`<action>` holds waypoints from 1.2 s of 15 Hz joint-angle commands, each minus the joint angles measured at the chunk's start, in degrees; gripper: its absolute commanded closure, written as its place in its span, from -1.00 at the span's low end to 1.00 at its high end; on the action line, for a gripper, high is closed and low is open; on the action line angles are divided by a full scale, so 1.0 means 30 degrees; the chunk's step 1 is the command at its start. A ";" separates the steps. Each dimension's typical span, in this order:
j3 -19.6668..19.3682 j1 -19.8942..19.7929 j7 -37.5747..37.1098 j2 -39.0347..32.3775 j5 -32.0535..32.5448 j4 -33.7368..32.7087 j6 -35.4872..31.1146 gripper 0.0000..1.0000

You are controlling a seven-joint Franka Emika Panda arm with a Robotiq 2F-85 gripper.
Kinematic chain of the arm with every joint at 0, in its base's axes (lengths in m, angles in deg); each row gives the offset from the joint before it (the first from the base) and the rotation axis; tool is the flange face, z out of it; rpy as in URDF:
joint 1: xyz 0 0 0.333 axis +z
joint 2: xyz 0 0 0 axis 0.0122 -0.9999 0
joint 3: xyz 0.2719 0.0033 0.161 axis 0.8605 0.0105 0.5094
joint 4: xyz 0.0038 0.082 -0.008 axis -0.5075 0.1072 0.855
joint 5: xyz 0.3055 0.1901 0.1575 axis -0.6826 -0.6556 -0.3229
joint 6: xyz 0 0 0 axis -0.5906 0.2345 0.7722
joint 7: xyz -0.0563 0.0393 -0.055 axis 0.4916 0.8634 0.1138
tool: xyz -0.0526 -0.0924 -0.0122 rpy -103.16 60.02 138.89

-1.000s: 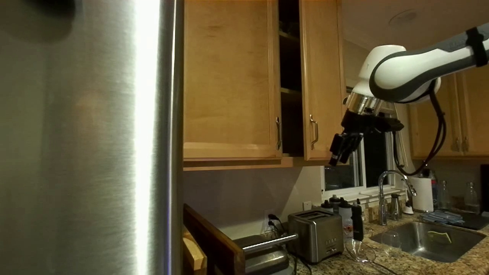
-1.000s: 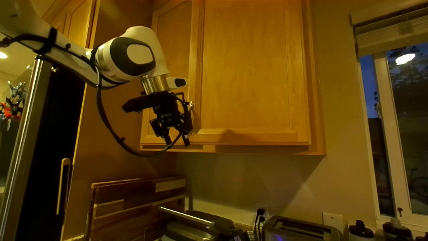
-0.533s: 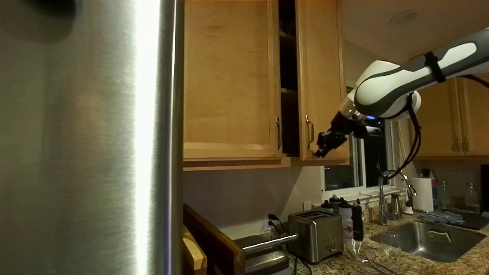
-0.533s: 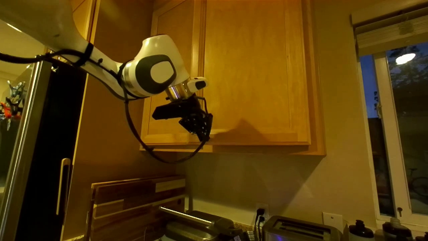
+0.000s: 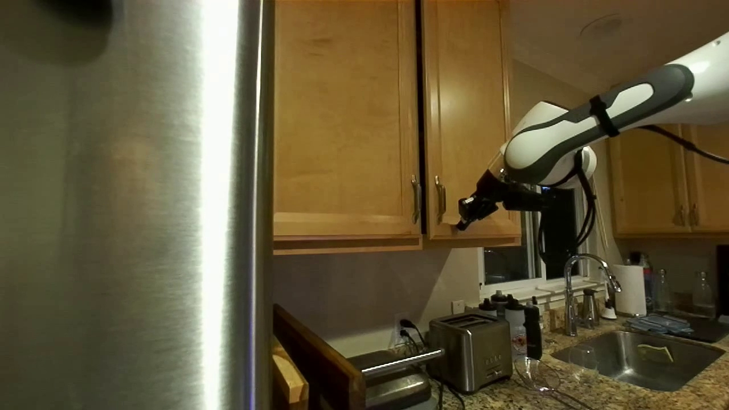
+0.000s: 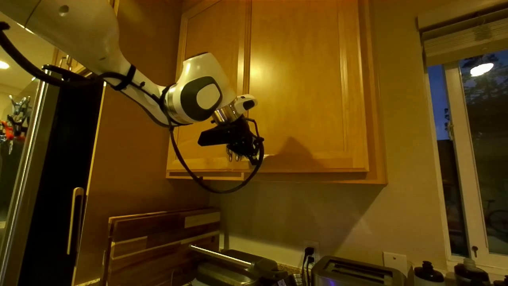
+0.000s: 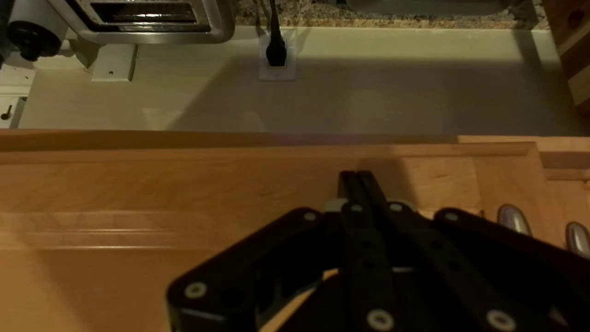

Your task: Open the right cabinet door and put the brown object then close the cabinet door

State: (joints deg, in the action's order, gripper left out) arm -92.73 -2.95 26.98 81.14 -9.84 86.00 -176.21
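1. Right up at the lower part of the right cabinet door [image 5: 467, 114], above the toaster [image 5: 470, 353] and the worktop [image 5: 501, 398], with the end effector [image 7: 357, 175] drawn together to its narrowest, nothing visible in its grip. Touching the panel or just beside it; cannot tell which.

2. Nearly closed here! Only a thin dark slit showing between this door and the neighbouring door [image 5: 342, 125]. By that reckoning, deep into the last step of the task, with one more push likely needed.

3. No sign of the brown object in any view. Perhaps inside, perhaps not; impossible to tell from out here. If stowed too far forward, likely to jam the last of the swing.

4. Watch that aim: low on the panel, to the right of the handle [image 5: 440, 196], so closer to the presumed hinge side and shorter on leverage. From a slanted push, possible skid across smooth wood, leaving the slit unclosed.

5. Easy on the force! With too much, a probable thump home and a bounce back out. With too little, a stall just short of fully closed.

6. And mind the black cable [image 6: 222, 192], looping around the handle area in an exterior view, at a depth hard to judge. On a careless retreat, possible snag on the handle, dragging the door ajar.
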 commanded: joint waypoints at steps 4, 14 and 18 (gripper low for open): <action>0.0487 -0.0834 -0.0712 -0.0137 0.0371 -0.0454 0.1120 1.00; 0.1296 -0.2297 -0.2140 0.0947 0.2656 0.0489 1.1973 1.00; 0.1522 -0.2283 -0.3066 0.0696 0.3755 0.0338 1.6342 1.00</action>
State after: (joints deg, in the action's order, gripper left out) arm -89.42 -8.89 20.41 81.95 -0.86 85.93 -134.10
